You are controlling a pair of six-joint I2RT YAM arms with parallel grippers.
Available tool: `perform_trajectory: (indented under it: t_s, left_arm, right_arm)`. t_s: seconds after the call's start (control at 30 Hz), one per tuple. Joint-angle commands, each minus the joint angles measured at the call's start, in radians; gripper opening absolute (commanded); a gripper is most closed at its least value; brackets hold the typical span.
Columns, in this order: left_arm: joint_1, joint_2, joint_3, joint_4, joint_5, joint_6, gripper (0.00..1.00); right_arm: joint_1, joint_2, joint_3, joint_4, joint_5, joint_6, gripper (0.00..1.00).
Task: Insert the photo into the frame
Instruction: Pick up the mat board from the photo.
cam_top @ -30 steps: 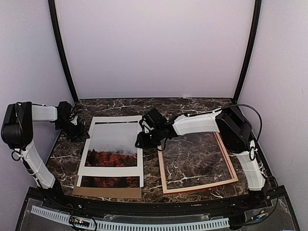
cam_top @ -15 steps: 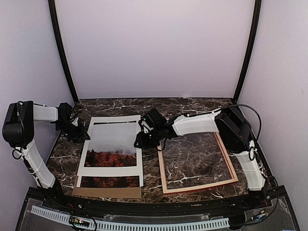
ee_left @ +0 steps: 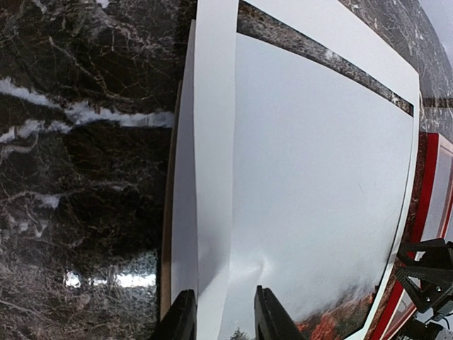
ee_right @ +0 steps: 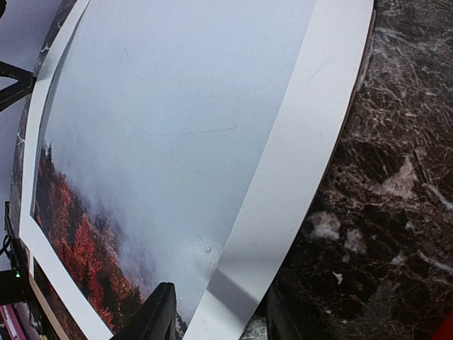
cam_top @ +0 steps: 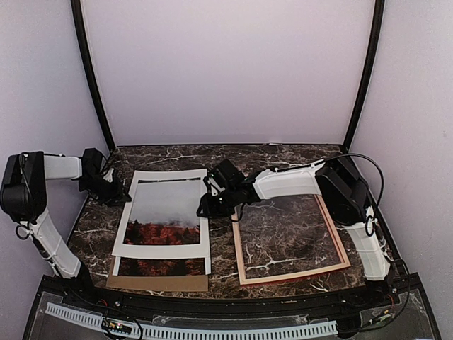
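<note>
The photo (cam_top: 166, 212), grey mist over red trees, lies left of centre under a white mat (cam_top: 163, 250) with a cut-out. The frame (cam_top: 294, 273) lies flat to the right, pale wood side up, with marble showing through it. My left gripper (cam_top: 113, 193) is at the mat's left edge. Its jaws stand apart around the mat's border (ee_left: 216, 142), left gripper (ee_left: 221, 319) open, and the photo (ee_left: 318, 177) has a small dent beside one finger. My right gripper (cam_top: 205, 207) is at the mat's right edge. It also stands open, right gripper (ee_right: 223, 315) straddling the mat's border (ee_right: 311, 127) beside the photo (ee_right: 177, 106).
A brown cardboard backing board (cam_top: 156, 283) lies under the photo and mat, and its near edge shows. The frame's red face edge (ee_left: 423, 191) shows in the left wrist view. Black posts and purple walls close in the marble table (cam_top: 283, 157).
My left gripper's jaws have narrowed around the mat's left edge. The left arm has shifted slightly to the left. The right arm has hardly moved.
</note>
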Motion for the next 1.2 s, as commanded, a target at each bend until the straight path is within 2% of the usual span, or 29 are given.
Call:
perform_trajectory:
  t_s: [0.0,0.37,0.63,0.8,1.03,1.17]
  left_arm:
    - [-0.001,-0.071,-0.018,0.009,0.052,0.007,0.29]
    - [0.0,-0.099,-0.028,0.016,0.13,0.021,0.23]
    - [0.0,-0.149,-0.056,0.026,0.158,0.04,0.29]
    - [0.0,-0.171,-0.067,0.039,0.19,0.042,0.31]
    - [-0.001,-0.204,-0.081,0.056,0.233,0.035,0.32]
    - [-0.001,-0.219,-0.085,0.051,0.225,0.031,0.26]
  right_arm:
    - [0.004,0.042,0.02,-0.01,-0.02,0.004,0.44]
    - [-0.001,0.038,0.008,-0.013,-0.026,0.002,0.44]
    - [-0.017,0.022,-0.035,0.028,-0.066,-0.012,0.44]
    - [-0.034,0.011,-0.082,0.096,-0.148,-0.02,0.44]
    - [-0.046,0.01,-0.094,0.109,-0.185,-0.034,0.44]
    - [-0.05,0.008,-0.096,0.103,-0.189,-0.038,0.44]
